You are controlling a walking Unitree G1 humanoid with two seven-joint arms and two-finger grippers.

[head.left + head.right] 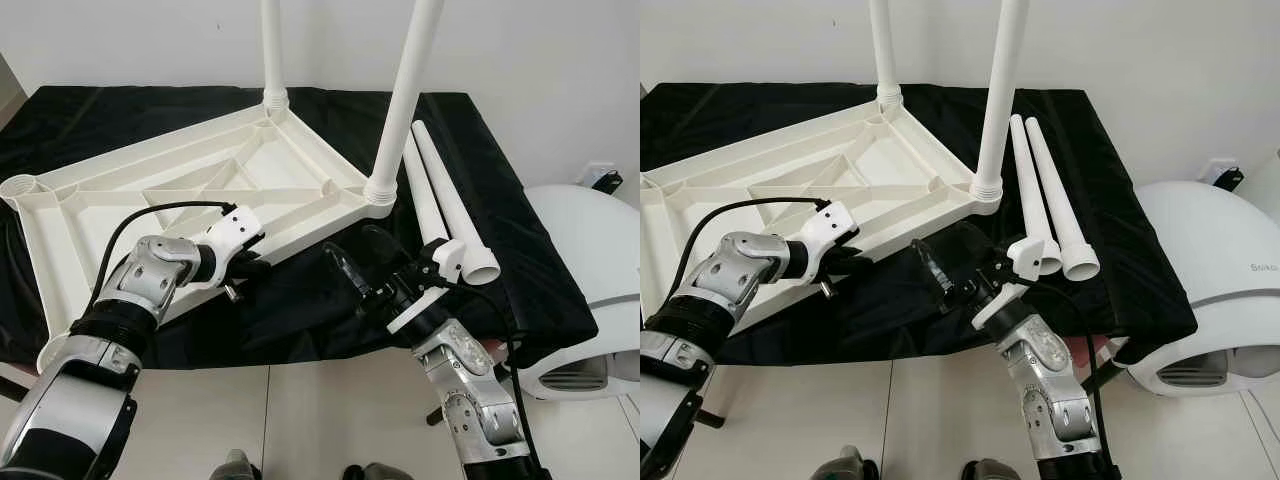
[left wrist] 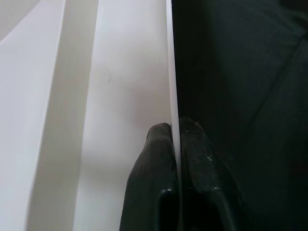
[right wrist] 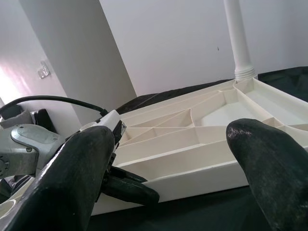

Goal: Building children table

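Observation:
The white tabletop lies upside down on a black cloth. Two white legs stand upright in its corners, one at the far corner and one at the near right corner. Two loose legs lie side by side on the cloth to the right. My left gripper is shut on the tabletop's thin near rim, one finger on each side. My right gripper hovers open over the cloth just in front of the near right corner, holding nothing; its fingertips point at the rim.
A rounded white appliance stands on the floor to the right of the cloth. An open leg socket sits at the tabletop's left corner. Tiled floor lies in front.

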